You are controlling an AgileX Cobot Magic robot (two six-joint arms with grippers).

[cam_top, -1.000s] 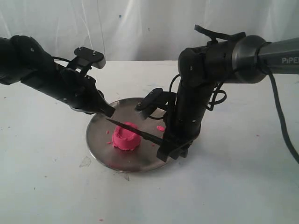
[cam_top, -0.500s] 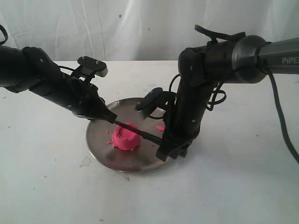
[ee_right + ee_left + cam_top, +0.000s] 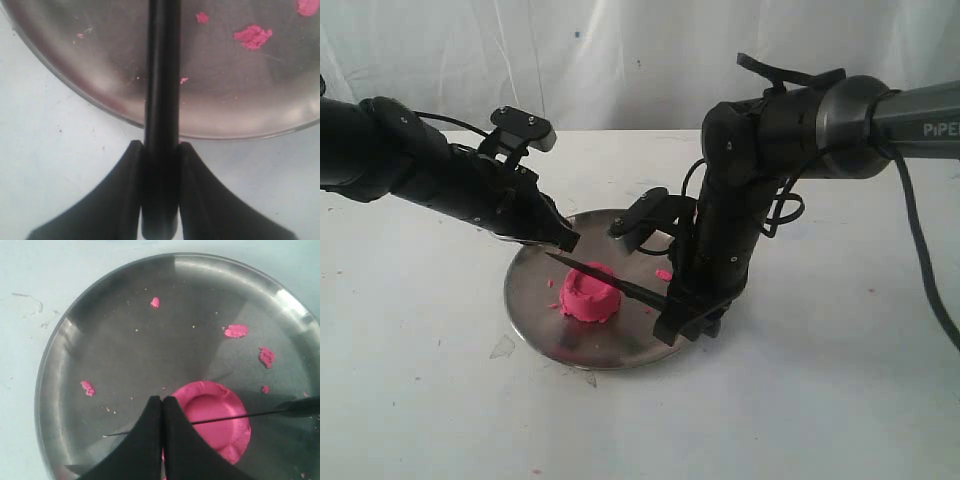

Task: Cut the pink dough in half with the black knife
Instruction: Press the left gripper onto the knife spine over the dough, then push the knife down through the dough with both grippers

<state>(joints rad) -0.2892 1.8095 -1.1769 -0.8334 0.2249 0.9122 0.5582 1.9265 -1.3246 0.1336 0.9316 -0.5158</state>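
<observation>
Over the pink dough (image 3: 589,294), black knife (image 3: 605,279), tip toward pinched-together left tool (image 3: 563,240), handle clamped in right tool (image 3: 682,322).

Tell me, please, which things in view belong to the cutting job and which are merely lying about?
Belong to the job:
- pink dough
- black knife, held by the right tool
- left tool, shut above the blade

Merely lying about:
- steel plate under the dough
- pink crumbs

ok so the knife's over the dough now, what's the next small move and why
Probably press the right gripper straight down. It is shut on the black knife by the handle, the blade lies across the middle of the pink dough, which looks uncut, and the shut left gripper sits above the blade.
</observation>
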